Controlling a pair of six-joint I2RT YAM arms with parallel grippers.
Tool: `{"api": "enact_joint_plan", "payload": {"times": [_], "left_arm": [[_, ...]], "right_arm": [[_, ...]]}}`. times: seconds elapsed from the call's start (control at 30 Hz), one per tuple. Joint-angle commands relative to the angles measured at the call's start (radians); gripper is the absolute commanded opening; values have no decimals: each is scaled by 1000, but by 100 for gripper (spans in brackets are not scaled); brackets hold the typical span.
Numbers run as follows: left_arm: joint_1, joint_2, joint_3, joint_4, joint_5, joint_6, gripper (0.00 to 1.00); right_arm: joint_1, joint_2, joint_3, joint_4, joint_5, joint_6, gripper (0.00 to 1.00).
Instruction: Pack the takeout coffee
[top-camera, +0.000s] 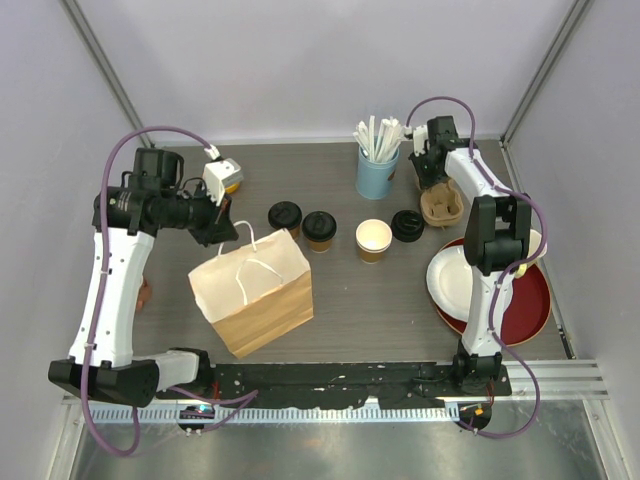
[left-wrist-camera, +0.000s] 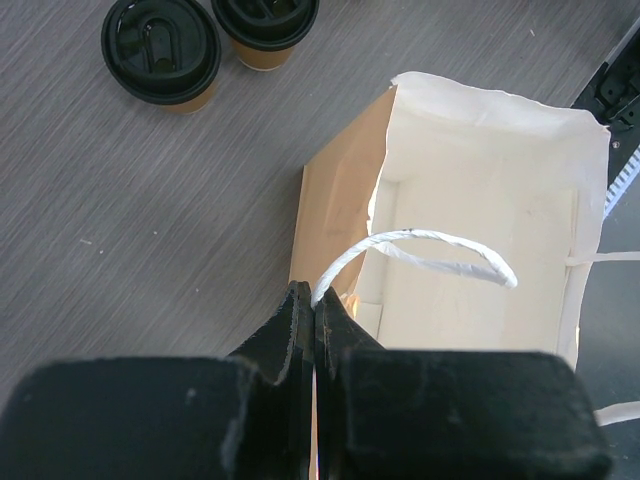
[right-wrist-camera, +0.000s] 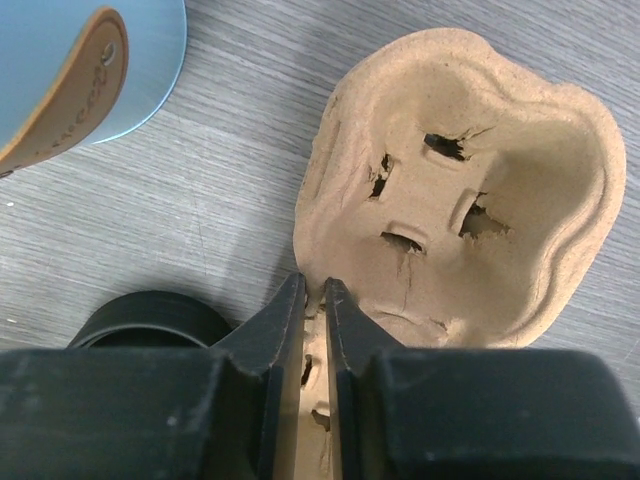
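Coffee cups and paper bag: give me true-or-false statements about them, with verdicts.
1. Two lidded cups stand beside the paper bag. True.
2. The paper bag already holds a cup. False: the left wrist view shows none inside.
3. The right gripper pinches the pulp carrier. True.
4. The loose lid covers the open cup. False: it lies on the table beside it.
5. The left gripper is open. False: it is shut on the bag's handle.

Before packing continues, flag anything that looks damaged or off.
The pulp cup carrier, pinched at its rim by the right tool, has ragged tears around its slots. One kraft cup stands uncapped, a black lid beside it.
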Motion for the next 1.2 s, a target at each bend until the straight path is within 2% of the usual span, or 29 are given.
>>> {"api": "enact_joint_plan", "payload": {"times": [0.0,0.03,0.5,0.7,1.0,1.17], "left_arm": [[-4,-2,37,7,6,3,0],[-5,0,39,7,7,3,0],[-5,4,53,4,10,5,0],[-4,0,50,8,14,0,0],[-4,9,59,20,17,-7,0],[-5,11,53,52,23,-21,0]], "right_arm": [[2,-65,19,-2,20,13,13],[2,-67,21,-2,20,14,10],[4,-116,16,-22,66,21,15],[4,-119,18,-21,73,25,1],[2,-140,55,-36,103,74,1],[4,-220,66,-21,132,100,1]]}}
